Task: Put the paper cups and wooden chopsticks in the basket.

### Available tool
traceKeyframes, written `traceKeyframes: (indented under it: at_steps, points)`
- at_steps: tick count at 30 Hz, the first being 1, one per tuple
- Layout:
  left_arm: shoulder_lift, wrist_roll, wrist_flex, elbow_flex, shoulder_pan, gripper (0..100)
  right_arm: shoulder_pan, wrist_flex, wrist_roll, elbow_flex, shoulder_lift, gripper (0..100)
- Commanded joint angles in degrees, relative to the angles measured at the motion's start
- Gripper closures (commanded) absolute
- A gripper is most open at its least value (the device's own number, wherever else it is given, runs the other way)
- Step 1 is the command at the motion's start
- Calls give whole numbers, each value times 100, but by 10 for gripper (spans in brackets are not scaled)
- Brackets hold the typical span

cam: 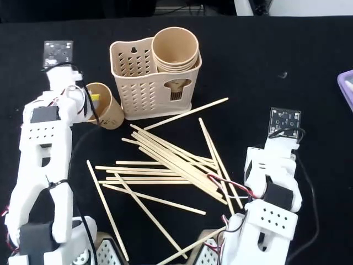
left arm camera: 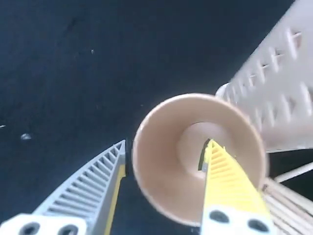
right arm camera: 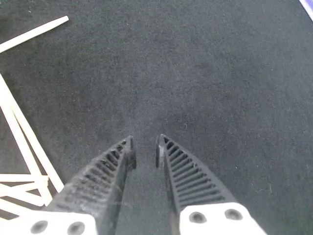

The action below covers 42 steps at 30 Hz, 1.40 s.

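We are holding our left gripper open around the wall of a paper cup (left arm camera: 161, 171). The yellow finger (left arm camera: 227, 176) is sitting inside the cup's mouth and the grey finger (left arm camera: 93, 191) is lying along the outside, so the jaws are open around the cup's thin side. The cup is lying tilted on its side just beside the left wall of the beige slotted basket (cam: 144, 88), with its open mouth facing the arm. We cannot tell whether it is touching the black tablecloth (cam: 259, 61).

A stack of paper cups (cam: 175, 49) is standing upright in the right-hand section of the basket, as the high camera sees it. The wooden chopsticks (cam: 165, 163) are lying loose on the cloth in front of the basket, crossing one another in a scattered heap between our two arms.

On the right, we are holding our right gripper (right arm camera: 145, 147) low over bare cloth, near the right edge of the heap. Its dark jaws are standing almost together, with a narrow gap and nothing between them. A purple object (cam: 346, 83) is showing at the table's right edge.
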Motion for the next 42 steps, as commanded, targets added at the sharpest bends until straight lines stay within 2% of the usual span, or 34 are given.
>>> traceKeyframes:
  at_steps: [1, 6, 12, 17, 19, 21, 22, 23, 25, 33, 36, 42]
  points:
    - [-97, -299, 44, -312, -365, 740, -79, -79, 0, -31, 31, 910]
    - [-35, -325, 44, -48, -479, 739, -79, -79, 0, -31, 22, 910]
    - [-35, -325, 26, 391, 13, 743, -79, -79, 0, -31, 31, 910]
    - [-35, -325, -457, 778, 180, 748, -70, -79, 0, -31, 40, 910]
    - [-44, -325, -492, 831, 189, 820, -70, -79, 0, -31, 40, 910]
    - [-88, -360, -475, 831, 189, 958, -70, -79, 0, -31, 40, 910]
    - [-97, -378, -475, 804, 189, 982, -70, -79, 0, -31, 31, 910]
    - [-105, -334, -466, 813, 180, 948, -70, -79, 0, -31, 31, 910]
    - [-149, -352, -360, 752, 145, 969, -70, -79, 0, -31, 31, 910]
    - [-1433, -334, 1345, -752, -180, 970, -70, -79, 0, -31, 31, 910]
    - [-1820, -273, 1600, -1587, -321, 970, -79, -79, 0, -31, 22, 910]
    - [-2136, 1046, 1644, -3116, -356, 967, -79, -79, -18, -22, 22, 910]
